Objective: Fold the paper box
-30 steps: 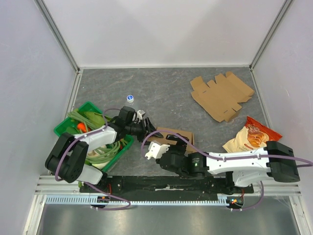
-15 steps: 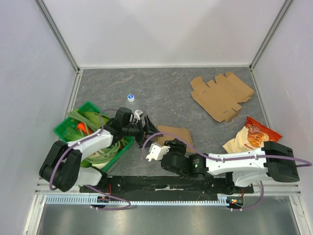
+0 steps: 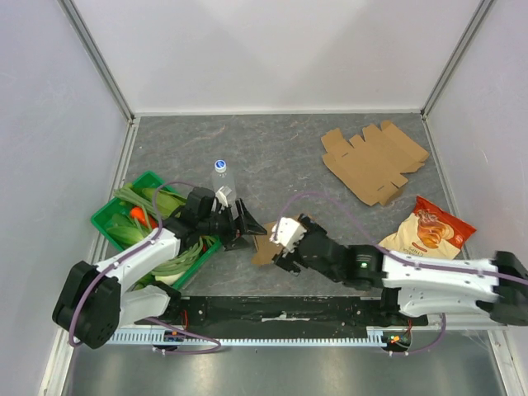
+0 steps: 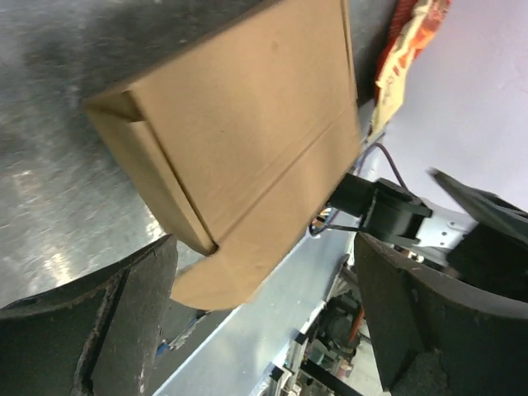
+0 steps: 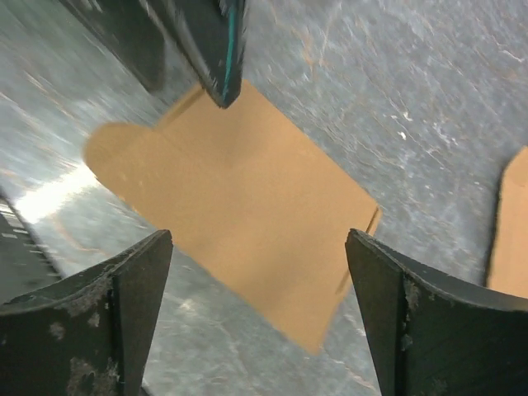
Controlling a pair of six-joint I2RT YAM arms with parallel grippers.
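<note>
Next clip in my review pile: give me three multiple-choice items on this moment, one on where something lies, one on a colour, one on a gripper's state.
1. Where on the table does the unfolded cardboard sheet lie?
A. near left corner
B. middle of the near edge
C. far right

2. What colour is the basket?
A. red
B. green
C. blue

3. How is the right gripper?
A. open above the paper box
B. shut on the paper box
C. shut on nothing

Answers:
1. C: the top view shows it flat near the far right corner.
2. B: its rim is plainly green.
3. A: the right wrist view shows both fingers wide apart, with the box lying on the table beyond them.
</note>
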